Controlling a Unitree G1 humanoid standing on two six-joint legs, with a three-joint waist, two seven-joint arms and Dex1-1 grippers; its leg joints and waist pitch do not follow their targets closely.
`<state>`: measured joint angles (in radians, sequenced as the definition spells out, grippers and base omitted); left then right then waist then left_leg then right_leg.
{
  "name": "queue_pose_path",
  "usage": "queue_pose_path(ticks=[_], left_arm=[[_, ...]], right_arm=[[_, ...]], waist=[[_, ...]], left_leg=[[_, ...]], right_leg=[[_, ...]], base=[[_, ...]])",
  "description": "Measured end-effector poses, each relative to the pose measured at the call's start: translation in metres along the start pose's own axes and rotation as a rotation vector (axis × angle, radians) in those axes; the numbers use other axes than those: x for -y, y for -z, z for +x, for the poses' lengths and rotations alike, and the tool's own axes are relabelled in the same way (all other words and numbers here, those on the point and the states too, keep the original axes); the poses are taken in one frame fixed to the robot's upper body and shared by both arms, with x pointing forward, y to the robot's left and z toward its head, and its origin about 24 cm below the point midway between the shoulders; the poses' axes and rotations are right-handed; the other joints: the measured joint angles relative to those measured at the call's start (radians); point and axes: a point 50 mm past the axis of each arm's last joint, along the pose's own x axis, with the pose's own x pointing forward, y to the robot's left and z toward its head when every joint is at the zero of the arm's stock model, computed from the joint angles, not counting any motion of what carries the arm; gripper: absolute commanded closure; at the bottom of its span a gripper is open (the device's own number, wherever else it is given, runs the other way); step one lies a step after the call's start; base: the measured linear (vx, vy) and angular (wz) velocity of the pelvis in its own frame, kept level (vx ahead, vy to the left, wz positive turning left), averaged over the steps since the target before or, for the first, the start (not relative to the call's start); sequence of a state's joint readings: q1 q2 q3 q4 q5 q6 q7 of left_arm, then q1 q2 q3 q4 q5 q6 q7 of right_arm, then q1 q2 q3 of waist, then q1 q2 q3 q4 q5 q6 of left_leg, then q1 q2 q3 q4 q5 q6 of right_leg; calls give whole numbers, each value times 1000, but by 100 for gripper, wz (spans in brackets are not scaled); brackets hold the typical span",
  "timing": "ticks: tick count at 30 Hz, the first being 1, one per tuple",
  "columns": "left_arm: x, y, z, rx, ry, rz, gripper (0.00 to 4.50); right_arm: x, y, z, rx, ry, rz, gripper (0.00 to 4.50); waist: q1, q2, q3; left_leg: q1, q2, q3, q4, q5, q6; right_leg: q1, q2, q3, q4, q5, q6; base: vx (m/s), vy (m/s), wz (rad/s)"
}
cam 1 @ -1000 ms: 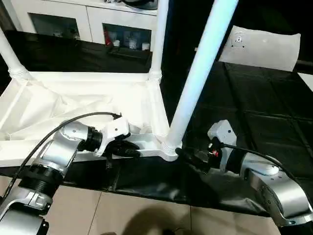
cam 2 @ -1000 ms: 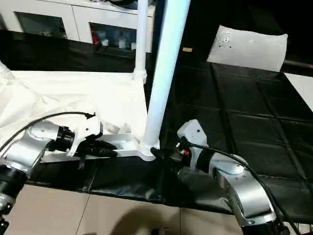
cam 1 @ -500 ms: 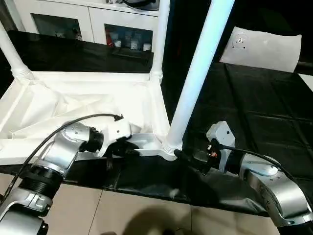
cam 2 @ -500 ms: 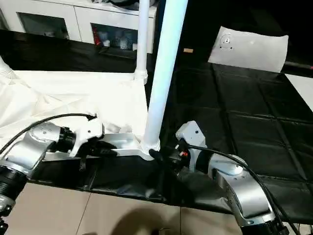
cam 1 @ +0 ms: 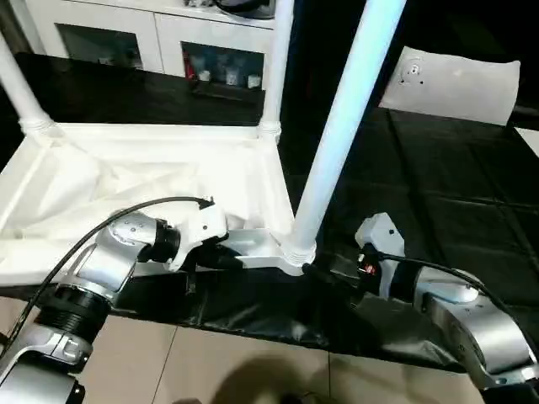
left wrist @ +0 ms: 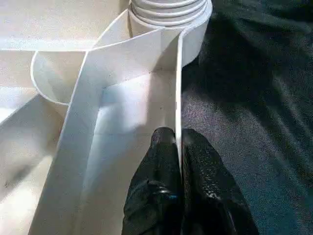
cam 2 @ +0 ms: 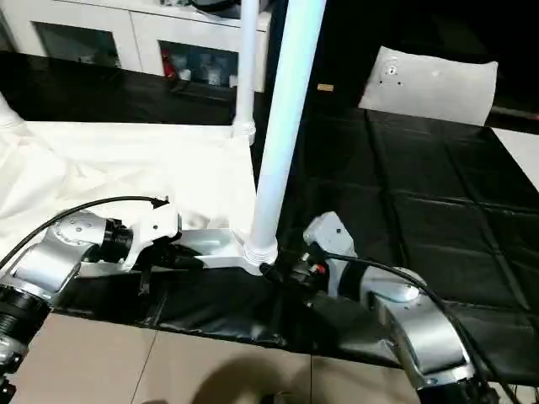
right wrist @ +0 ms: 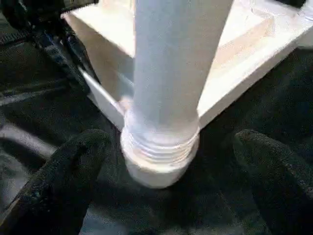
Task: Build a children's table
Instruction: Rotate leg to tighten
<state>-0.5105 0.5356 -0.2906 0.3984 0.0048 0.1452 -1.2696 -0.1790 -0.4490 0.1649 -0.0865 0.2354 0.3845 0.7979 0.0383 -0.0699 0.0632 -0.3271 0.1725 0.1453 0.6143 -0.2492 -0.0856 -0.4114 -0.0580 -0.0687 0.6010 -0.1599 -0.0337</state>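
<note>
the children's table [cam 1: 126, 181] lies upside down on a black-covered surface [cam 1: 455, 185], legs pointing up. at left, the left end effector [left wrist: 180, 147] is pinched shut on the thin near rim of the top, steadying it. at centre, the near corner leg [cam 1: 337, 135] stands in its corner socket [cam 1: 296, 251]. at right, the right end effector [right wrist: 161, 161] is spread wide on either side of the leg's ribbed base, holding nothing. the step in hand appears to be seating this leg; the next move likely calls for closing on the leg's base to seat it firmly.
</note>
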Motion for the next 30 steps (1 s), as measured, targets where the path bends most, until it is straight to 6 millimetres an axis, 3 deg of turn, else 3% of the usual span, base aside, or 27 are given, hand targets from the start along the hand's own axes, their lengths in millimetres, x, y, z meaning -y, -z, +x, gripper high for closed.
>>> queue_pose_path(ticks=[5,6,15,17,20,23,30], left_arm=[[1,0,1,10,45,17,446],[0,0,1,8,56,21,450],[-1,-2,1,-9,162,72,450],[-1,-2,0,-9,169,76,450],[-1,-2,-1,-13,181,77,450],[-1,-1,-3,-15,194,77,450],[-4,2,-7,-24,201,85,450]], right_arm=[[10,-6,2,17,-120,-17,0],[11,-6,3,11,-150,-18,27],[11,-7,14,-26,-360,-58,88],[12,-6,15,-31,-377,-60,119],[13,-4,22,-54,-385,-80,125],[13,-4,26,-56,-406,-88,159],[11,-7,31,-38,-446,-114,208]], waist=[[6,0,0],[9,0,0],[21,-1,0],[22,-1,0],[21,0,0],[23,0,0],[20,-10,-2]], left_leg=[[0,0,0,0,2,2],[0,0,1,0,4,4],[-3,1,1,0,7,4],[-4,1,1,0,7,4],[-5,1,1,0,7,4],[-5,1,1,0,7,4],[-4,2,1,0,7,1]], right_leg=[[-1,0,0,2,1,-3],[-1,0,0,2,1,-3],[-3,0,-1,2,2,-4],[-4,0,-1,2,3,-6],[-6,0,-1,3,3,-6],[-5,0,-1,3,3,-6],[-5,0,-1,4,3,-6]], base=[[0,0,0],[0,0,0],[0,0,0],[0,0,0],[0,0,0],[0,0,0],[0,0,0]])
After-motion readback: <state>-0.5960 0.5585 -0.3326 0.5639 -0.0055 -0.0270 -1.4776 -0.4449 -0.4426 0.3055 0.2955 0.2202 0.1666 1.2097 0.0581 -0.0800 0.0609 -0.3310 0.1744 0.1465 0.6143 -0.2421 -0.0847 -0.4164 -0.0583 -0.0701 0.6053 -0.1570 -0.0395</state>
